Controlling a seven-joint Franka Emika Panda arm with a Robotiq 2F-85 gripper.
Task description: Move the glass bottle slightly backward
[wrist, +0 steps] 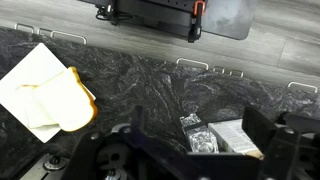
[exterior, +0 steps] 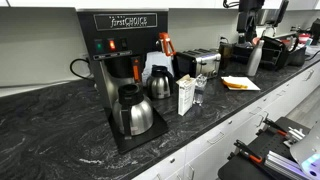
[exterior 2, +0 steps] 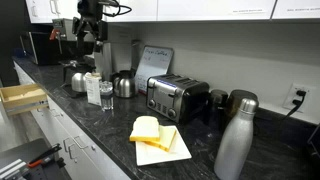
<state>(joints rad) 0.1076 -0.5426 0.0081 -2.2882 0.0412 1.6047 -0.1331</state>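
The small clear glass bottle stands upright on the dark counter, right next to the white carton. Both also show in an exterior view, the bottle beside the carton. My gripper hangs well above them, open and empty. In the wrist view the bottle and the carton lie far below, between my spread fingers. The black-topped kettle stands further back.
A coffee maker with a carafe stands beside the carton. A kettle, a toaster, bread on paper and a steel bottle share the counter. The counter's front edge is near the bottle.
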